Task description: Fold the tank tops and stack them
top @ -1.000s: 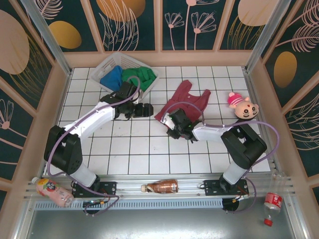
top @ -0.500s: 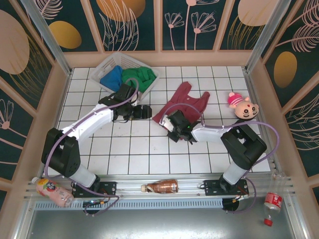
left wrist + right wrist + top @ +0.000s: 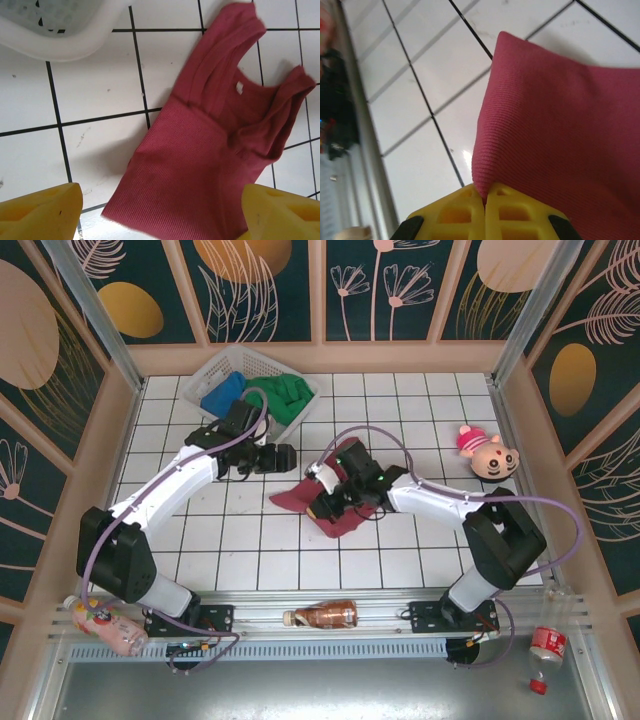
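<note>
The maroon tank top (image 3: 340, 515) lies bunched near the middle of the tiled table, partly lifted. My right gripper (image 3: 325, 498) is shut on a pinched fold of it, and in the right wrist view the cloth (image 3: 560, 145) rises straight out of the closed gripper (image 3: 485, 199). My left gripper (image 3: 288, 456) hovers open just left of the top. In the left wrist view the maroon top (image 3: 200, 150) spreads between and beyond the yellow fingertips (image 3: 42, 210), not gripped. The blue tank top (image 3: 222, 398) and the green tank top (image 3: 285, 395) sit in the white basket (image 3: 205, 372).
The basket stands at the back left, its rim (image 3: 65, 40) close to my left gripper. A pink plush toy (image 3: 483, 452) lies at the right. Bottles rest along the near rail: one brown (image 3: 322, 615), one pink (image 3: 100, 623), one at the far right (image 3: 545, 648).
My right gripper closed on the maroon top and pulled it left and nearer, bunching it up off the tiles. My left gripper drew back slightly towards the basket, still open.
</note>
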### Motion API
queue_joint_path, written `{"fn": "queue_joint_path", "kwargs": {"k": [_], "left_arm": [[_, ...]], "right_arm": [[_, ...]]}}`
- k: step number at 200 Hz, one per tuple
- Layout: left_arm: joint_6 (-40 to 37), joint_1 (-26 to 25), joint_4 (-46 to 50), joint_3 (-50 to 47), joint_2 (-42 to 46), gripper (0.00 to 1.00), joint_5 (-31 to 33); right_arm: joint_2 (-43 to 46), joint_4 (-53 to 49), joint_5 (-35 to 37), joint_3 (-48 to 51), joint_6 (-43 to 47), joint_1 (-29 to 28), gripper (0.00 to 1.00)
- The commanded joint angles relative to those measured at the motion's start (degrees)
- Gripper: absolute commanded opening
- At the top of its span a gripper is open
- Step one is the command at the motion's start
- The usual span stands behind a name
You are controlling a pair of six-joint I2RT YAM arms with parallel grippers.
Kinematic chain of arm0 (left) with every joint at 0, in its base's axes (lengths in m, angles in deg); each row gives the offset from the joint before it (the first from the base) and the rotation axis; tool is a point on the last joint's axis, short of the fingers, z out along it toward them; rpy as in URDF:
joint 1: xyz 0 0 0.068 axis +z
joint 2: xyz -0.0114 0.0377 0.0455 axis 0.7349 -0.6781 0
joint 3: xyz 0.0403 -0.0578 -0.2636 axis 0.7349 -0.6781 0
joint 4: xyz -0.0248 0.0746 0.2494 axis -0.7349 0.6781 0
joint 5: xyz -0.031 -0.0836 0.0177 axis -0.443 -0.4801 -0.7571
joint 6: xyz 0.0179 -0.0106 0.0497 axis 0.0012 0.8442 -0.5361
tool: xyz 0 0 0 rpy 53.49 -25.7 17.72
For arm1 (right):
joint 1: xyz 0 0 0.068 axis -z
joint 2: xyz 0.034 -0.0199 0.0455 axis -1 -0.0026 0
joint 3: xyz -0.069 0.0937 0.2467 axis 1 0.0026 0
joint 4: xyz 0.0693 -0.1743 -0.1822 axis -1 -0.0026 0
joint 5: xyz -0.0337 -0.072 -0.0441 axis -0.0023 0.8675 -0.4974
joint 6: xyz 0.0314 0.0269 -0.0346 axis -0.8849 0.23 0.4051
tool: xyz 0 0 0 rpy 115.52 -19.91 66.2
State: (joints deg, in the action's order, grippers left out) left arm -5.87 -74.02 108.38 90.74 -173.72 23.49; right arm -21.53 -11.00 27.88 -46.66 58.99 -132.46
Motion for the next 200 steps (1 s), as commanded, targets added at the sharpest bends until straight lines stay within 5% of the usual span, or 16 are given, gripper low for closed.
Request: {"fn": "queue_joint_path", "kwargs": {"k": [1,84,145,200], "left_arm": [[-1.4,0.3,2.5,1.7,1.4,0.83,0.9],[-1.7,0.4,2.4,2.8,0.3,0.83,-0.2],[-2.2,0.4,1.6,4.0,-1.9,0.83,-2.0],[-2.2,0.4,-1.3,3.6,-5.3,0.83,-5.1]], "right_arm": [[-0.6,-3.6,-11.7,-3.6,-2.5,4.4,0.00],[-4.4,-13.5,-13.0,-10.9,5.5,17.0,0.00],[-5.2,-17.8,-3.6,-13.7,11.5,23.3,0.00],[-6.7,-10.3,4.2,-10.2,10.5,28.2,0.00]]}}
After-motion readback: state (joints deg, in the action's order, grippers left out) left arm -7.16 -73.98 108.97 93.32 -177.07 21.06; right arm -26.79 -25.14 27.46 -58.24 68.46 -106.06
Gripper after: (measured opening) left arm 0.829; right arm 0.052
